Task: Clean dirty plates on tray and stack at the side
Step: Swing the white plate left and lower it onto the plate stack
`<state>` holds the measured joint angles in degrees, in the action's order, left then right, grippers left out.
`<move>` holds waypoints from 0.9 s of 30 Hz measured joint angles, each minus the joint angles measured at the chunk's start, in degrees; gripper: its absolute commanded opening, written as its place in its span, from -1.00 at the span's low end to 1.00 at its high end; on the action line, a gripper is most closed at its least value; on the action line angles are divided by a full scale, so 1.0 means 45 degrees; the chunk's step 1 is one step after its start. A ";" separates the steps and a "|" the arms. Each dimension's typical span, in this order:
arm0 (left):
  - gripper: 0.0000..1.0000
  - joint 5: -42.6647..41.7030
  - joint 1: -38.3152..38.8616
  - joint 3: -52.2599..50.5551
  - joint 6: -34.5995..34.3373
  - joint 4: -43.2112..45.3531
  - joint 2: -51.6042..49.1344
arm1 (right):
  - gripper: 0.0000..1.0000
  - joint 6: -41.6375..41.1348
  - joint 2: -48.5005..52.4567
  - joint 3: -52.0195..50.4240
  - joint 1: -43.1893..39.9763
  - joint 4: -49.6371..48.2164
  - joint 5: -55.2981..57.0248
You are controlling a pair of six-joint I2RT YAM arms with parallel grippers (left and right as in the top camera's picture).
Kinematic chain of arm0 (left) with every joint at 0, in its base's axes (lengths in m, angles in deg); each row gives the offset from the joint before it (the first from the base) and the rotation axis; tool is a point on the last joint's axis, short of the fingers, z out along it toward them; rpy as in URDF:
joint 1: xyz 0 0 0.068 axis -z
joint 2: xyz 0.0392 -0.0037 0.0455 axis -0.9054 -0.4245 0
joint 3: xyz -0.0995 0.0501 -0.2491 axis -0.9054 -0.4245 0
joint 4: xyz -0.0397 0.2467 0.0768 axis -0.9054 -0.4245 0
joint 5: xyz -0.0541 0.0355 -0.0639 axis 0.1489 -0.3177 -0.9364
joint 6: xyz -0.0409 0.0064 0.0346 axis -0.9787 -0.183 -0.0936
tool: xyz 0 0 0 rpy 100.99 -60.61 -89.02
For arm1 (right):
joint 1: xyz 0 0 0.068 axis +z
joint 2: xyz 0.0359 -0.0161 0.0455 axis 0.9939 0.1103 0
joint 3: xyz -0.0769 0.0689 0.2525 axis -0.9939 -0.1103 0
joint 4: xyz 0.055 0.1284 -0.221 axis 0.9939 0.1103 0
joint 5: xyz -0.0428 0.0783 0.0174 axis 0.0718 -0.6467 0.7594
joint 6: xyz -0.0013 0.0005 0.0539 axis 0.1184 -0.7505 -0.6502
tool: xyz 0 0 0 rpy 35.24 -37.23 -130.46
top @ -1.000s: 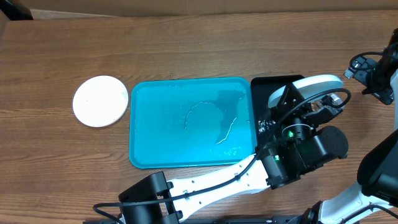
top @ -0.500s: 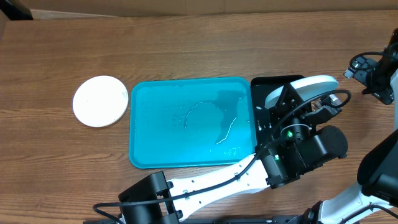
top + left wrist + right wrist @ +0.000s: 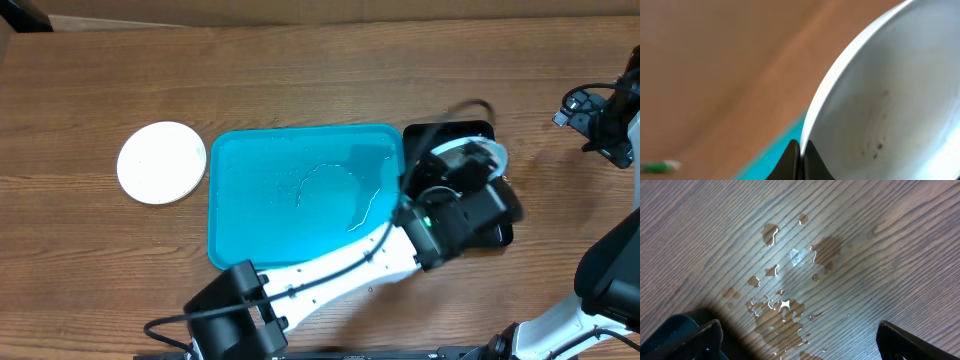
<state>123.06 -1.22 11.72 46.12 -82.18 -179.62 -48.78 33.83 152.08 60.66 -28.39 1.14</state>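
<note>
A pale, light-blue dirty plate [image 3: 890, 100] with small dark smears [image 3: 879, 146] fills the right of the left wrist view. My left gripper [image 3: 801, 152] is shut on its rim, which runs up between the two dark fingers. From overhead this plate [image 3: 486, 156] hangs blurred and tilted over the black tray [image 3: 445, 136], just right of the turquoise tray [image 3: 230, 200]. The turquoise tray holds only water streaks. A white plate [image 3: 160, 162] lies on the table left of that tray. My right gripper [image 3: 800, 342] is open above wet wood, holding nothing.
Water puddles [image 3: 782, 307] spread on the wooden table under the right gripper. The right arm [image 3: 605, 125] sits at the far right edge. The left arm's white link [image 3: 340, 270] crosses the table's near side in front of the turquoise tray.
My left gripper has swung left and down with the plate. The plate has tipped and now blurs over the black tray. The right arm has not moved.
</note>
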 measured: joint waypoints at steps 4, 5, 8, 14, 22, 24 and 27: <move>-0.92 -0.2492 -0.1180 0.0005 -0.2069 -0.0325 0.0000 | 1.00 0.0000 0.0000 0.0000 0.0005 -0.0005 0.0005; -0.92 -0.3167 -0.1559 0.0005 -0.2409 -0.0330 0.0000 | 1.00 -0.0010 0.0000 0.0000 0.0005 -0.0005 0.0005; -0.92 -0.5294 -0.2948 0.0005 -0.3293 -0.0398 0.0078 | 1.00 -0.0010 0.0000 0.0000 0.0005 0.0000 0.0005; -0.92 -1.0297 -0.7524 0.0010 -0.5042 -0.1282 0.1413 | 1.00 0.0000 0.0000 0.0000 0.0005 0.0000 -0.0005; -0.92 -1.3036 -1.4751 0.0146 -0.6120 -0.4503 0.2482 | 1.00 -0.0005 0.0000 0.0000 0.0005 0.0005 0.0005; -0.92 -1.3236 -1.6344 0.0141 -0.6091 -0.5246 0.2477 | 1.00 -0.0005 0.0000 0.0000 0.0000 -0.0005 0.0000; -0.92 -1.3469 -1.8510 0.0146 -0.6042 -0.5940 0.2482 | 1.00 0.0000 0.0000 0.0000 0.0000 -0.0005 0.0000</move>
<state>62.45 -84.52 12.38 18.93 -108.91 -168.45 -48.78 33.83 152.08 60.66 -28.41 1.14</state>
